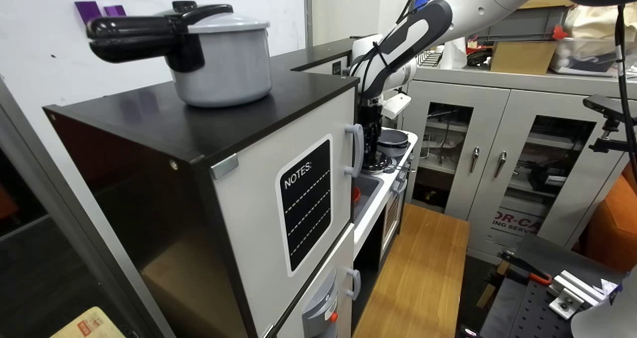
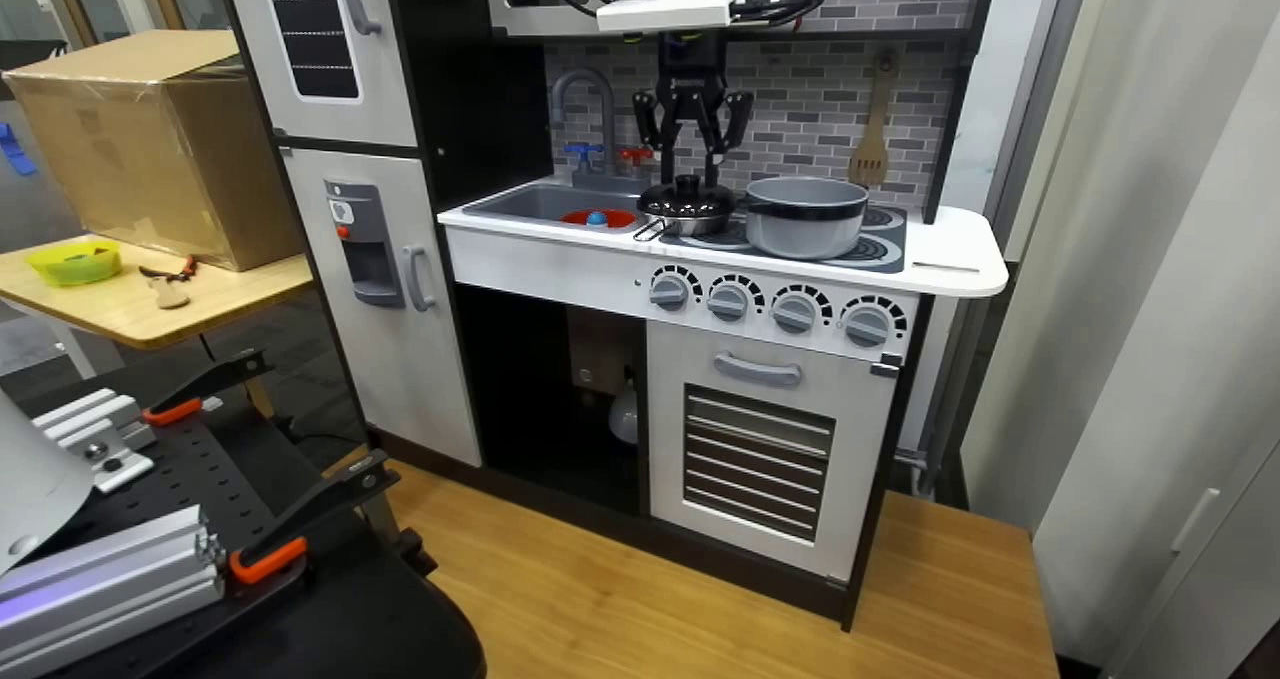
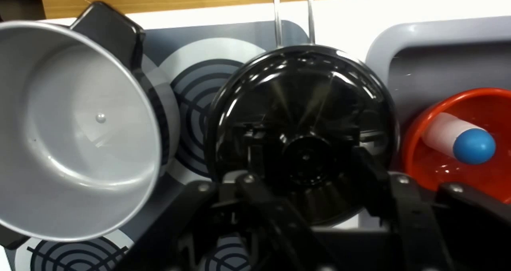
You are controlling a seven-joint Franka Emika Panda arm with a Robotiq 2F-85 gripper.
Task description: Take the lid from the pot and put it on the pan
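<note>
The black lid point(image 2: 662, 200) with a round knob point(image 2: 687, 185) rests on the small steel pan point(image 2: 692, 227) on the stove. The lid fills the middle of the wrist view point(image 3: 295, 91), with the pan's wire handle point(image 3: 278, 23) pointing to the top. The grey pot point(image 2: 805, 229) stands uncovered beside the pan; its inside shows in the wrist view point(image 3: 92, 123). My gripper point(image 2: 690, 171) points down over the lid, one finger on each side of the knob. In the wrist view, the fingers point(image 3: 308, 159) stand apart with gaps to the knob. Finger contact with the lid's top is unclear.
The sink point(image 2: 520, 202) beside the pan holds a red bowl point(image 3: 415, 143) with a white and blue object point(image 3: 474, 146). A faucet point(image 2: 606, 109) and a backsplash wall stand behind. Another lidded grey pot point(image 1: 224, 64) sits on the toy fridge point(image 1: 298, 94).
</note>
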